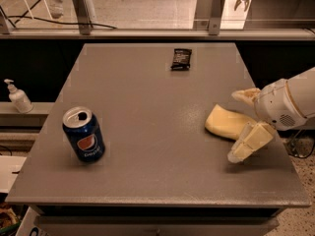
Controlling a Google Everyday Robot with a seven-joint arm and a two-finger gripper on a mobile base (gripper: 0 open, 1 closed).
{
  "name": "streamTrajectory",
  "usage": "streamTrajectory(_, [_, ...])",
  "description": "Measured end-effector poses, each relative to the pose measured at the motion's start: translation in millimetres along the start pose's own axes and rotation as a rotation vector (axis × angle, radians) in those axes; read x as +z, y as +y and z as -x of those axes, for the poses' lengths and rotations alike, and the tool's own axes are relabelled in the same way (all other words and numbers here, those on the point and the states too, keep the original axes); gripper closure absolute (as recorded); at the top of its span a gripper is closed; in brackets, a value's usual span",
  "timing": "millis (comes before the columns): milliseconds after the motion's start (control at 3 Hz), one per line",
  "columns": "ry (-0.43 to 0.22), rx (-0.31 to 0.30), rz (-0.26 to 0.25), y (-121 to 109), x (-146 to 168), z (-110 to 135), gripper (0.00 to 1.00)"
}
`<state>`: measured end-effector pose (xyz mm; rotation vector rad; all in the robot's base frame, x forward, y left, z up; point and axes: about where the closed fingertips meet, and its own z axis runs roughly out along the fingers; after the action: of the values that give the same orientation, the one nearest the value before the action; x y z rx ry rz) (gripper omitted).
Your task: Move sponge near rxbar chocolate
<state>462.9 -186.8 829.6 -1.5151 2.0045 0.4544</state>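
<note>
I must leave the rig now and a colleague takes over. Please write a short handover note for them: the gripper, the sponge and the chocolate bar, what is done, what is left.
Gripper: open, at the right side of the table, one finger on each side of the sponge's right end, not closed on it.
Sponge: lying flat on the table, right of the middle.
Chocolate bar: at the far edge, near the middle, well apart from the sponge.
Soda can: front left, away from the likely path.
Done: the gripper is lined up on the sponge.
Left: close on the sponge, lift it, carry it toward the far edge and set it beside the bar.
</note>
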Motion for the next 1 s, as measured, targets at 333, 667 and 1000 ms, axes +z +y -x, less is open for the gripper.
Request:
streamTrajectory(333, [0.016, 0.003, 0.005, -1.8, 9.1, -9.3, 0.18])
streamTrajectory(667, [0.02, 0.008, 0.006, -2.9, 12.0, -13.1, 0.41])
streamTrajectory(1000, [-0.001, 0.014, 0.002, -6.4, 6.7, -7.5, 0.63])
